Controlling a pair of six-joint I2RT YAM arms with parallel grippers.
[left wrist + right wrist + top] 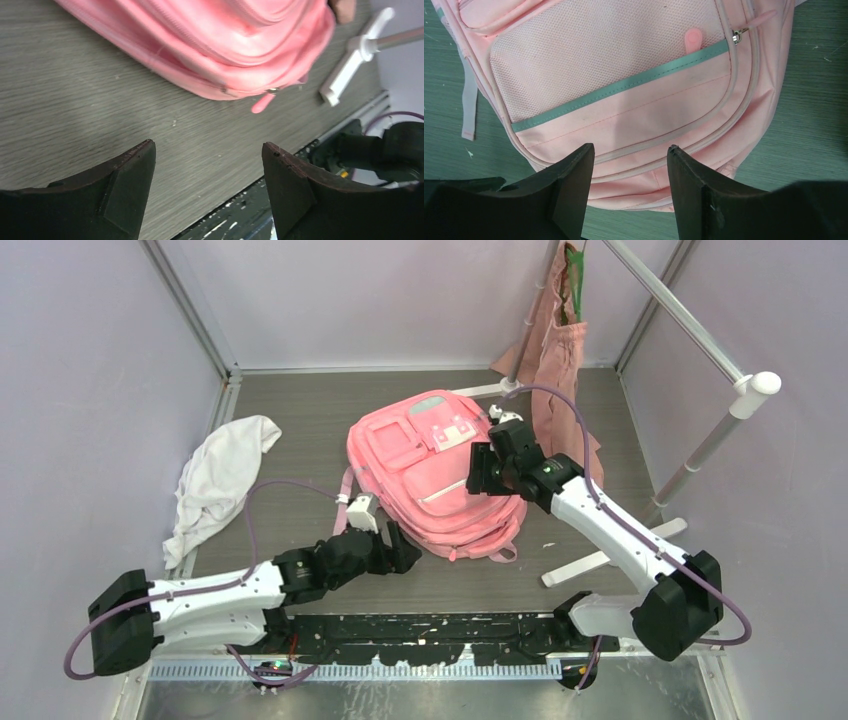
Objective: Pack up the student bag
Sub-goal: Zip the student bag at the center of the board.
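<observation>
Far left edge of table (300,415): crumpled white cloth (220,475). Near edge, left of centre: left claw (403,543), spread wide, released, gripping nothing, hovering over bare table just short of bag's near rim, not touching. Table centre: student bag (425,465), flat, front pockets up, zip pull at near end. Over bag's right side: right claw (478,472), parted, empty, fingers (574,175) above front pocket's lower seam; contact with the fabric cannot be told. Far right corner: dusty-pink tote (560,360) hanging on white rack (700,450).

Left pincer (207,150) spread wide, right pincer (630,150) parted, both empty
</observation>
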